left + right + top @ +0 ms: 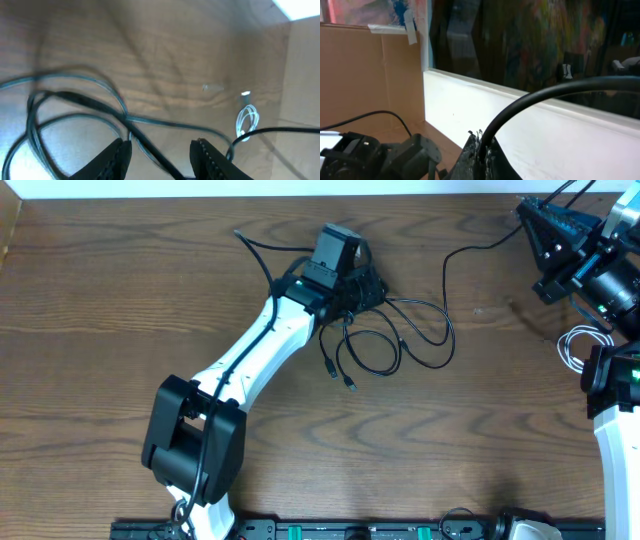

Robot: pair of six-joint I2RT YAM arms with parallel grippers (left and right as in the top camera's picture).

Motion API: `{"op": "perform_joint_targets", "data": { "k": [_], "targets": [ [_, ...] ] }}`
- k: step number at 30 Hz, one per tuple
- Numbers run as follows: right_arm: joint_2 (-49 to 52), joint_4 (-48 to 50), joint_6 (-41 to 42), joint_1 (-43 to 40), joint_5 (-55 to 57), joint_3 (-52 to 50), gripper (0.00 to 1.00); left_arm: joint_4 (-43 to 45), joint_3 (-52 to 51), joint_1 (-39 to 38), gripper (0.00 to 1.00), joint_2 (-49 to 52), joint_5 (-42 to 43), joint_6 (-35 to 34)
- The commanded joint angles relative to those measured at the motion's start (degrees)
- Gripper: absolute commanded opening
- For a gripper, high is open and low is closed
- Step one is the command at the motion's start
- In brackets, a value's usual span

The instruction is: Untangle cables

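A tangle of thin black cables (pixel 400 340) lies at the table's middle, its loops spreading right and two plug ends (pixel 342 376) pointing toward the front. My left gripper (pixel 352 280) hovers over the tangle's left part. In the left wrist view its jaws (pixel 161 156) stand open, with a black cable (pixel 150 150) running loose between them. A coiled white cord (pixel 575 346) (pixel 247 120) lies at the far right. My right gripper (pixel 528 225) (pixel 481 142) is raised at the back right and shut on a black cable (pixel 540 95) that trails left toward the tangle.
A cardboard wall (pixel 365 75) and a white ledge (pixel 545 130) border the table's back right. A dark rail (pixel 350 530) runs along the front edge. The left arm's white link (pixel 250 355) crosses the table diagonally.
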Motion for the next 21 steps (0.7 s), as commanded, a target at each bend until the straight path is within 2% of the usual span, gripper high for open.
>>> {"op": "perform_joint_targets", "data": {
  "k": [1, 7, 12, 15, 21],
  "targets": [
    [0.28, -0.44, 0.57, -0.13, 0.04, 0.37, 0.01, -2.43, 0.33, -0.57, 0.43, -0.50, 0.07, -0.31],
    [0.50, -0.44, 0.57, -0.13, 0.07, 0.37, 0.01, -10.78, 0.13, -1.18, 0.37, -0.50, -2.14, -0.26],
    [0.50, -0.44, 0.57, -0.13, 0.04, 0.37, 0.01, -19.34, -0.39, -1.51, 0.37, -0.42, -11.89, -0.02],
    [0.50, -0.44, 0.57, -0.13, 0.04, 0.37, 0.01, -20.92, -2.21, -1.84, 0.37, -0.42, -18.75, -0.02],
    [0.50, -0.96, 0.57, -0.15, 0.04, 0.37, 0.01, -20.94, -9.33, -1.77, 0.37, -0.39, -26.62, -0.02]
  ]
}}
